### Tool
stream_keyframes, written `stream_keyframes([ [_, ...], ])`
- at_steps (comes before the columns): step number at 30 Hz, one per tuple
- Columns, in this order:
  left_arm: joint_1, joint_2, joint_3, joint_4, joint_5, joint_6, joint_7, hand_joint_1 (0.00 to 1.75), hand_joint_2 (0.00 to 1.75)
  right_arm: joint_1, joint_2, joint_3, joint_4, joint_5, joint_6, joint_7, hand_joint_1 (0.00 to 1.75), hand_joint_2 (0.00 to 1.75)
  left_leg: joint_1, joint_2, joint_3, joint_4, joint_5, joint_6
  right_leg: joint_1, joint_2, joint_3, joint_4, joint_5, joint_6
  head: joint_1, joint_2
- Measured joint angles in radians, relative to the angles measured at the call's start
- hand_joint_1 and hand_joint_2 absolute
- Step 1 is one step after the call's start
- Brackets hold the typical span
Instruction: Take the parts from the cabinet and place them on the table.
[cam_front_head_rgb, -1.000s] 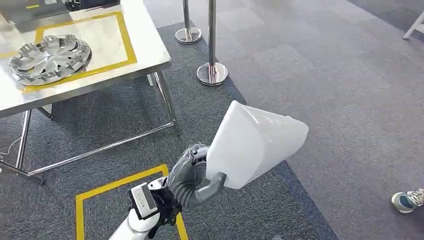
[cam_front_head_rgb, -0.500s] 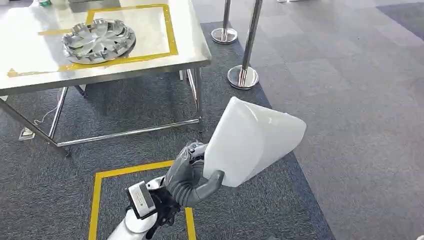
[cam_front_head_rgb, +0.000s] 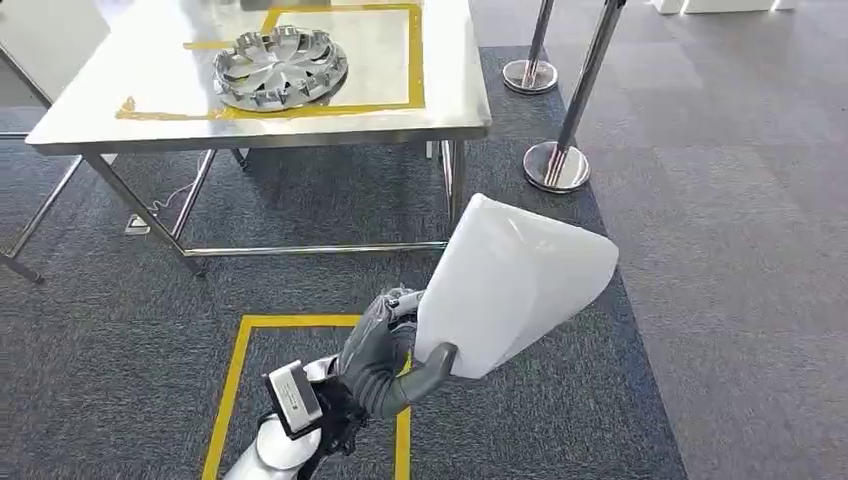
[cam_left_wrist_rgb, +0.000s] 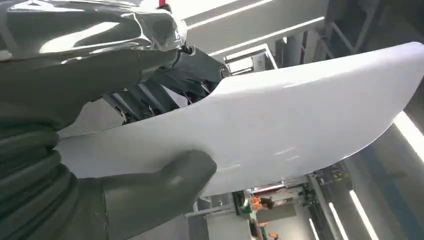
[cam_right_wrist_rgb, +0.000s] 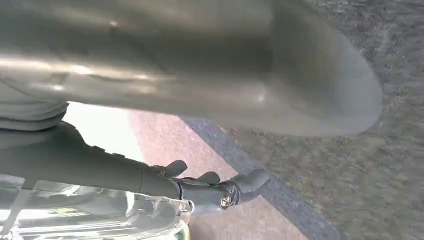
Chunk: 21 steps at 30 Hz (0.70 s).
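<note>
My left hand grips a large white curved part by its lower edge and holds it up over the carpet, in front of the steel table. In the left wrist view the thumb presses on one face of the white part and the dark fingers of the left hand lie behind it. A silver hubcap lies on the table inside a yellow taped frame. My right hand hangs over the carpet, its dark fingers stretched apart from the thumb, holding nothing.
Two chrome barrier posts stand on round bases to the right of the table. A yellow taped square marks the carpet under my left arm. The table's legs and crossbars stand just ahead.
The camera has turned, so the table and hubcap have slid rightward and nearer the middle of the picture. My left hand keeps the white part in the same pose.
</note>
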Motion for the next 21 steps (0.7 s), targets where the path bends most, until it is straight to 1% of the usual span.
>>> stream_keyframes([
  [1,0.000,0.000,-0.001,0.000,0.000,0.000,0.000,1.75,1.75,0.003,0.001,0.000,0.000,0.000,0.000,0.000,0.00,0.00,0.002,0.018,-0.037,0.073,-0.033,-0.002,0.003,-0.014,0.001,0.000,-0.002,-0.003,0.000,0.000],
  [2,0.002,0.000,-0.001,0.000,0.000,0.000,0.000,1.75,1.75,0.006,0.001,0.000,0.000,0.000,0.000,0.000,0.00,0.00,0.002,0.027,-0.087,0.165,-0.069,-0.003,0.004,-0.032,0.001,0.000,-0.004,-0.005,0.000,0.000],
  [3,0.005,0.001,0.000,0.000,0.000,0.000,0.001,1.75,1.75,0.008,0.000,-0.001,0.000,0.000,0.000,0.000,0.00,0.00,0.002,0.029,-0.124,0.231,-0.085,-0.004,0.005,-0.049,0.001,0.000,-0.005,-0.007,0.000,0.000],
  [4,0.007,0.001,0.000,0.000,0.000,0.000,0.002,1.75,1.75,0.007,0.000,-0.001,0.000,0.000,0.000,0.000,0.00,0.00,0.002,0.029,-0.136,0.246,-0.078,-0.003,0.006,-0.063,0.002,0.000,-0.007,-0.007,0.000,0.000],
  [5,0.008,0.002,0.000,0.000,0.000,0.000,0.003,1.75,1.75,0.006,0.000,-0.001,0.000,0.000,0.000,0.000,0.00,0.00,0.002,0.030,-0.122,0.214,-0.051,-0.001,0.007,-0.076,0.004,0.000,-0.009,-0.006,0.000,0.000],
  [6,0.007,0.003,0.000,0.000,0.000,0.000,0.003,1.75,1.75,0.004,0.000,-0.001,0.000,0.000,0.000,0.000,0.00,0.00,0.001,0.034,-0.082,0.137,-0.008,0.003,0.008,-0.088,0.009,0.000,-0.012,-0.005,0.000,0.000],
  [7,0.007,0.002,0.000,-0.001,0.000,0.000,0.003,1.75,1.75,0.003,0.001,-0.001,0.000,0.000,0.000,0.000,0.00,0.00,-0.003,0.055,-0.024,0.030,0.038,0.010,0.010,-0.100,0.015,0.000,-0.016,-0.004,0.000,0.000],
  [8,0.007,0.000,0.000,-0.002,0.000,0.000,0.003,1.75,1.75,0.003,0.002,-0.001,0.000,0.000,0.000,0.000,0.00,0.00,-0.010,0.100,0.023,-0.051,0.061,0.021,0.011,-0.109,0.021,0.000,-0.019,-0.002,0.000,0.000],
  [9,0.006,-0.001,0.000,-0.002,0.000,0.000,0.003,1.75,1.75,0.003,0.004,-0.001,0.000,0.000,0.000,0.000,0.00,0.00,-0.022,0.125,0.032,-0.069,0.043,0.026,0.019,-0.118,0.023,0.000,-0.025,0.006,0.002,0.000],
  [10,0.006,-0.003,0.000,-0.003,0.001,0.000,0.003,1.75,1.75,0.003,0.003,-0.001,0.000,0.000,0.000,0.000,0.00,0.00,-0.021,0.109,0.037,-0.070,0.047,0.029,0.017,-0.124,0.024,0.000,-0.027,0.011,0.002,0.000],
  [11,0.007,-0.002,0.000,-0.003,0.001,0.000,0.003,1.75,1.75,0.002,0.004,-0.001,0.000,0.000,0.000,0.000,0.00,0.00,-0.022,0.099,0.034,-0.069,0.047,0.029,0.017,-0.136,0.028,-0.001,-0.028,0.013,0.001,0.000],
  [12,0.008,-0.001,0.002,-0.003,0.001,0.000,0.005,1.75,1.75,0.001,0.006,-0.001,0.000,0.000,0.000,0.000,0.00,0.00,-0.024,0.087,0.032,-0.070,0.046,0.033,0.016,-0.147,0.035,-0.008,-0.027,0.017,0.002,0.000],
  [13,0.008,-0.002,0.004,-0.004,0.001,0.000,0.005,1.75,1.75,-0.002,0.008,-0.001,0.000,0.000,0.000,0.000,0.00,0.00,-0.019,0.072,0.040,-0.082,0.052,0.041,0.018,-0.160,0.044,-0.013,-0.030,0.025,0.000,0.000],
  [14,0.009,-0.005,0.005,-0.005,0.001,0.000,0.004,1.75,1.75,-0.002,0.007,-0.001,0.000,0.000,0.000,0.000,0.00,0.00,-0.010,0.062,0.049,-0.090,0.058,0.044,0.014,-0.116,0.041,0.000,-0.041,0.030,0.004,0.000],
  [15,0.006,-0.007,0.006,-0.005,0.001,0.000,0.005,1.75,1.75,-0.003,0.008,0.000,0.000,0.000,0.000,-0.001,0.00,0.00,-0.006,0.051,0.050,-0.091,0.060,0.048,0.011,-0.061,0.023,0.039,-0.064,0.034,0.004,0.000],
  [16,0.006,-0.010,0.007,-0.005,0.001,0.000,0.005,1.75,1.75,0.000,0.008,0.000,0.000,0.000,0.000,-0.001,0.00,0.00,-0.004,0.040,0.050,-0.091,0.059,0.050,0.010,-0.038,-0.011,0.109,-0.100,0.036,0.010,0.000],
  [17,0.008,-0.011,0.008,-0.005,0.001,0.000,0.005,1.75,1.75,0.004,0.006,0.000,0.000,0.000,0.000,-0.001,0.00,0.00,-0.004,0.024,0.050,-0.091,0.058,0.051,0.011,-0.029,-0.059,0.202,-0.140,0.039,0.011,0.000],
  [18,0.010,-0.010,0.008,-0.004,0.001,0.000,0.007,1.75,1.75,0.006,0.005,0.000,0.000,0.000,0.000,0.000,0.00,0.00,-0.004,0.008,0.050,-0.091,0.058,0.052,0.010,-0.026,-0.098,0.274,-0.160,0.041,0.012,0.000],
  [19,0.013,-0.010,0.009,-0.004,0.001,0.000,0.011,1.75,1.75,0.008,0.005,0.000,0.000,0.000,0.000,0.002,0.00,0.00,-0.004,-0.007,0.050,-0.090,0.058,0.051,0.010,-0.026,-0.122,0.307,-0.156,0.042,0.011,0.000],
  [20,0.014,-0.010,0.009,-0.004,0.001,0.000,0.013,1.75,1.75,0.008,0.005,0.000,0.000,0.000,0.000,0.002,0.00,0.00,-0.003,-0.018,0.051,-0.090,0.058,0.051,0.010,-0.026,-0.124,0.295,-0.138,0.042,0.011,0.000],
  [21,0.014,-0.010,0.009,-0.004,0.001,0.000,0.013,1.75,1.75,0.008,0.005,0.000,0.000,0.000,0.000,0.002,0.00,0.00,-0.003,-0.018,0.051,-0.090,0.058,0.051,0.010,-0.026,-0.124,0.295,-0.138,0.042,0.011,0.000],
])
